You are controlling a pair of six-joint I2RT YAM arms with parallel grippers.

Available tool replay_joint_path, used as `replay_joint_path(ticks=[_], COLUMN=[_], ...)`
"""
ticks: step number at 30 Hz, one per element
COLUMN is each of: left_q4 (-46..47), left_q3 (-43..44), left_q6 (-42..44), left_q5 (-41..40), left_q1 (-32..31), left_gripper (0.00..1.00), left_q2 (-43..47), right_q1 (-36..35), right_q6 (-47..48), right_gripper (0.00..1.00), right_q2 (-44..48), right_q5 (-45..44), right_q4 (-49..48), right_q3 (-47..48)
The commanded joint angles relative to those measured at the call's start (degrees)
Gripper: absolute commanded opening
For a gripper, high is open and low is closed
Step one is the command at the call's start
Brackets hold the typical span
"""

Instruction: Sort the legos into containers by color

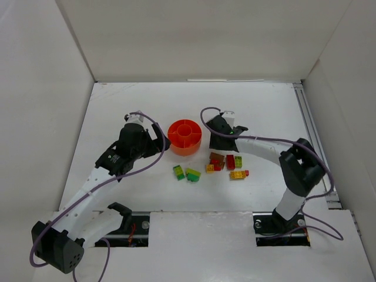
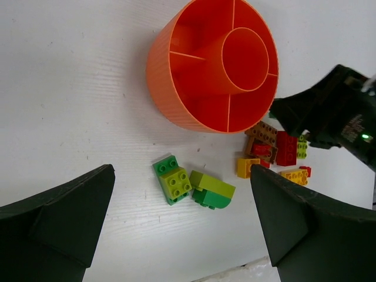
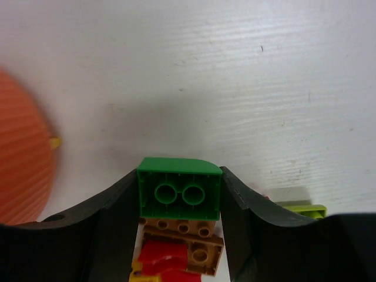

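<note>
Showed the right gripper [image 3: 180,176] clamped on a green brick [image 3: 179,191], one black finger flat against each smooth side wall, hollow underside with two round tubes turned toward the wrist camera. Found that brick just right of the orange dish [image 2: 170,100], directly over a tan brick [image 3: 183,235] and a red brick [image 3: 157,258] in the loose cluster; could not tell whether lifted clear or touching them. Showed the left gripper [image 2: 181,176] spread wide and empty, hovering above a green-and-lime stack [image 2: 173,179] and a lime-on-green stack [image 2: 211,191] lying on the white table [image 2: 70,70], near the dish on its near side. Showed the dish as round, ribbed on its outer wall, with a central cup ringed by divided sections, no brick visible inside. Judged the bricks light, rigid and hard, glossy enough to slip under a weak pinch, not fragile. Judged the flat opposite walls the right place to take hold, as here, rather than the studded top or the one rounded edge. Expected the two-colour stacks to need pulling apart, studs gripping tightly
</note>
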State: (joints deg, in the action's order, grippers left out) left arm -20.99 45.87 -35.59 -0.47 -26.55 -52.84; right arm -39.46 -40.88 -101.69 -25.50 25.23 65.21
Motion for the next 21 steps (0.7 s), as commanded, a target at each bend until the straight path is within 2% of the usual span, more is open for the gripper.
replay_joint_path(ticks=[1, 4, 9, 13, 17, 21], left_q4=[-0.19, -0.19, -0.19, -0.19, -0.19, -0.19], left_q3=[1.77, 1.24, 0.72, 0.72, 0.72, 0.72], left_q6=[-0.79, -1.32, -1.84, -1.85, -1.85, -1.85], left_q5=[-1.11, -1.11, -1.64, -1.64, -2.17, -2.69], left_q1=[-0.17, -0.17, -0.17, -0.17, -0.17, -0.17], left_gripper=[1.0, 1.0, 1.0, 1.0, 1.0, 1.0], left_q2=[2.12, 2.74, 2.74, 2.21, 2.21, 2.21], right_q1=[-2.19, -4.92, -7.46, -10.45, -10.46, -10.46], right_q6=[8.96, 16.5, 25.57, 29.72, 30.34, 30.86], right_gripper=[0.33, 0.33, 0.35, 0.35, 0.35, 0.38], right_q2=[10.0, 15.53, 16.87, 11.96, 7.48, 6.24], right_q5=[-0.7, 0.0, 8.51, 10.46, 11.61, 12.14], right_q4=[-4.74, -9.65, -15.73, -16.36, -16.36, -16.88], right_q3=[3.43, 2.12, 1.59, 6.84, 10.71, 11.25])
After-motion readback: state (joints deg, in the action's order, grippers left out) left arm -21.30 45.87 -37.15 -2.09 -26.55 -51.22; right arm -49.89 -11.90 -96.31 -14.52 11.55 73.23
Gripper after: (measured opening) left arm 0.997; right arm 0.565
